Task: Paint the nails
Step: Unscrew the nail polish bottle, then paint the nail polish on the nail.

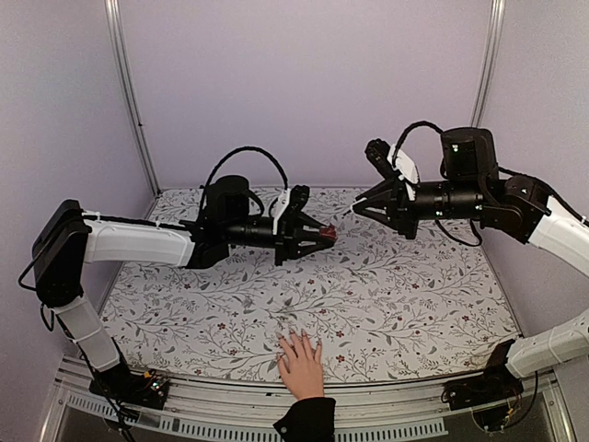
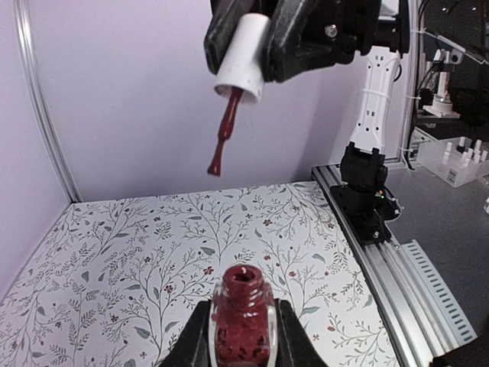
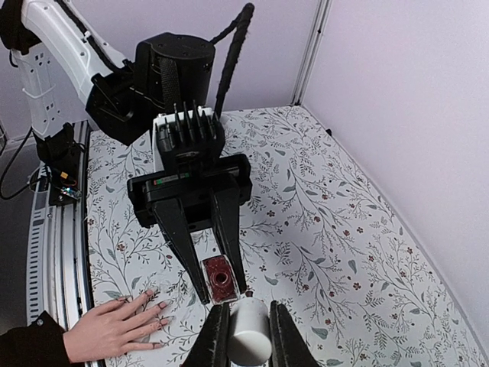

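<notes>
Nails [image 3: 163,305] tip a hand [image 1: 301,364] lying palm down at the near edge of the floral table [image 1: 414,285]; we think they look pale, though they are tiny. Farther in, our left fingers [image 1: 316,237] are clamped on an open dark-red bottle [image 2: 242,321], held above the table. Beyond, the right fingers [image 1: 361,208] pinch a white cap [image 2: 241,57], its wet brush [image 2: 221,138] hanging clear of the bottle.

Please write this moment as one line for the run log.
left gripper: shut on open polish bottle | right gripper: shut on white cap, brush out of bottle | hand: flat on table
</notes>
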Controlling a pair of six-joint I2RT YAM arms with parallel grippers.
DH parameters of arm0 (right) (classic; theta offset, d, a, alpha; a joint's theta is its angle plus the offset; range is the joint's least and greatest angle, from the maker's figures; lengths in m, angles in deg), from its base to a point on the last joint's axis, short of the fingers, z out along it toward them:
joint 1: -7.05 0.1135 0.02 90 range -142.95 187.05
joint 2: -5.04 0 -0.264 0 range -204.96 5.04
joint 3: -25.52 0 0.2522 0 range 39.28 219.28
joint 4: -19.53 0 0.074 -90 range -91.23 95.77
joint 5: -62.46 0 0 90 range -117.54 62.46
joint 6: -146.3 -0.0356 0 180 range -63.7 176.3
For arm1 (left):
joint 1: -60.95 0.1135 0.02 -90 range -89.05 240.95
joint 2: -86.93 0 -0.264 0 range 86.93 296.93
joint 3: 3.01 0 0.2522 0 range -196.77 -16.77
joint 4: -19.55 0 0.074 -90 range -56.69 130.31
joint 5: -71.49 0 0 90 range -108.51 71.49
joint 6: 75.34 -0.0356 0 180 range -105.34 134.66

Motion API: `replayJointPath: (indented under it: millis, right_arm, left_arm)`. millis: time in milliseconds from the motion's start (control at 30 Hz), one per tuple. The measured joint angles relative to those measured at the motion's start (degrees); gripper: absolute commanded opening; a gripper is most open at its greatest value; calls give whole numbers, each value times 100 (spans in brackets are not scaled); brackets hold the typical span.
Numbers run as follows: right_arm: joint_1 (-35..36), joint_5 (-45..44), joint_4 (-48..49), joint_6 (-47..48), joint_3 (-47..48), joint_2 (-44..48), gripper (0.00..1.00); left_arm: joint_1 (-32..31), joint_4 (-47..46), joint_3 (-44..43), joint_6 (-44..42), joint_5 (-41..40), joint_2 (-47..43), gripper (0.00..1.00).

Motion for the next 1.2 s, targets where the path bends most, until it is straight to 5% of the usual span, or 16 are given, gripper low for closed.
replayJointPath:
  millis: [567, 1200]
  right_arm:
    - [-485, 992, 776, -715, -1482, 229, 0]
    - [-315, 2006, 1668, -1296, -2286, -841, 0]
  left_arm:
    - [568, -590, 920, 446, -468, -640, 0]
    - [898, -859, 1338, 966, -1043, -938, 0]
